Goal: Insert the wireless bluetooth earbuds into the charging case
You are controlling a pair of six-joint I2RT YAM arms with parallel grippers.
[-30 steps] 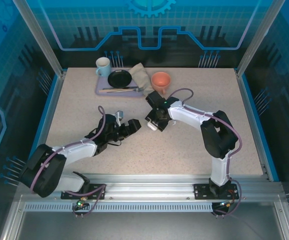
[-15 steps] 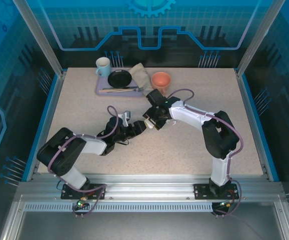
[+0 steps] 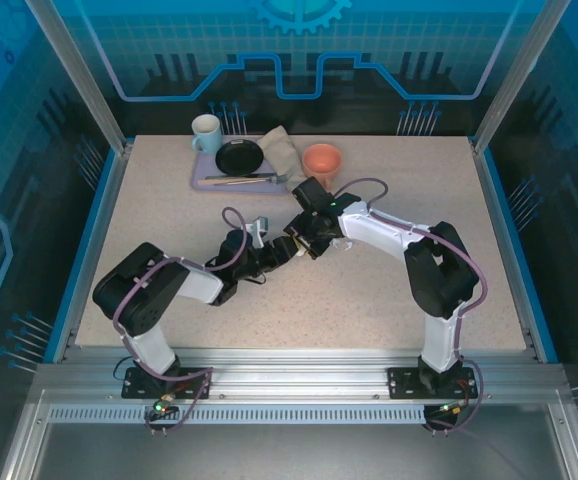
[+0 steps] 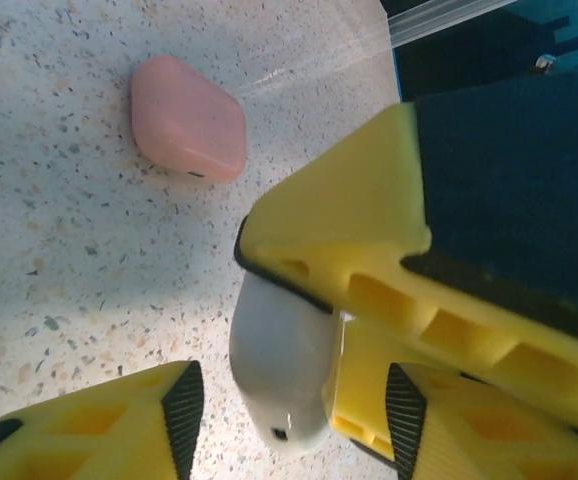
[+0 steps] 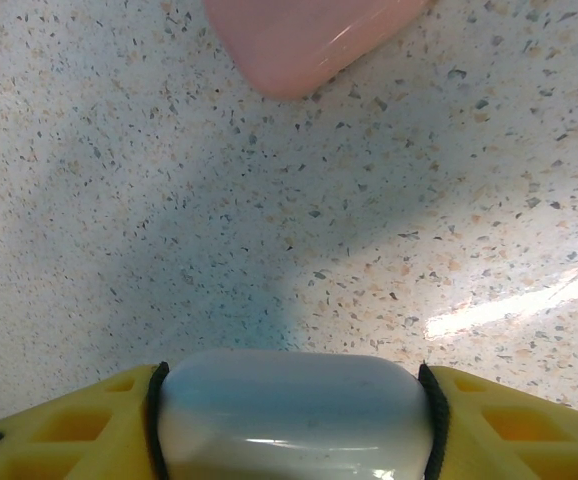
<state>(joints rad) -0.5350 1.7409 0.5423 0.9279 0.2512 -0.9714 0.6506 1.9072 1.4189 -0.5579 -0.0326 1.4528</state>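
While the right gripper [image 5: 291, 405] has the white case [image 5: 289, 430] pinched between both pads, your left gripper [image 4: 294, 425] sits with jaws part open astride that same case. There's a gap on its left pad side, and it's holding nothing. Pink case [image 4: 187, 118] lies shut on the table [image 4: 59, 280], ahead of the left fingertips and apart from them. Expect the white shell to be light, hard, glossy and rounded, so likely slippery; it could squirt out of a pinch. Take it across the broad flat faces, off the lid seam, with a moderate squeeze. Can't tell if either case has earbuds in it; those would be tiny and easy to drop.
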